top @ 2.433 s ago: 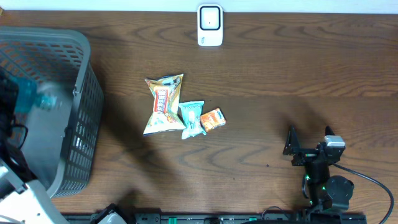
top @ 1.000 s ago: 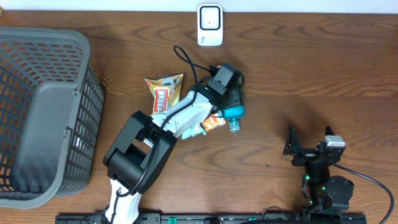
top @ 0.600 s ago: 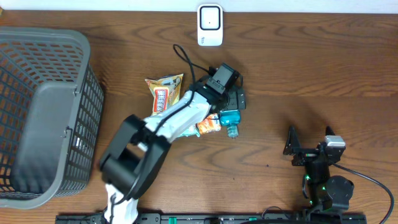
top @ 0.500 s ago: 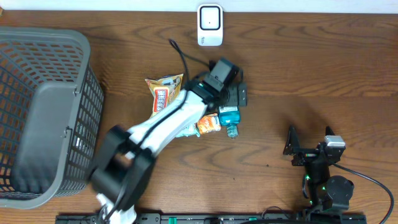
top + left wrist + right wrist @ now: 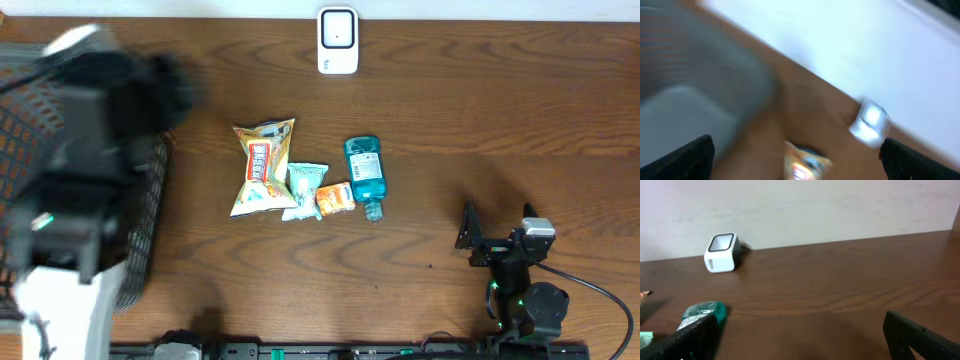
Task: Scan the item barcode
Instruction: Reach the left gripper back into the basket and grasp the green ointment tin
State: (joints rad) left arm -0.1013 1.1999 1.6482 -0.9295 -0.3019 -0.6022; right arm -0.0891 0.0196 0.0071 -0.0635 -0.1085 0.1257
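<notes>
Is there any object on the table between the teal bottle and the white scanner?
Nothing visible stands in the way. Only bare table lies between the teal bottle and the white scanner; the snack packets lie beside the bottle, away from that path.

Black right arm [image 5: 507, 258] with green lights [image 5: 519, 300] and black cable [image 5: 600, 288]; blurred black-and-white left arm [image 5: 90, 170].
</notes>
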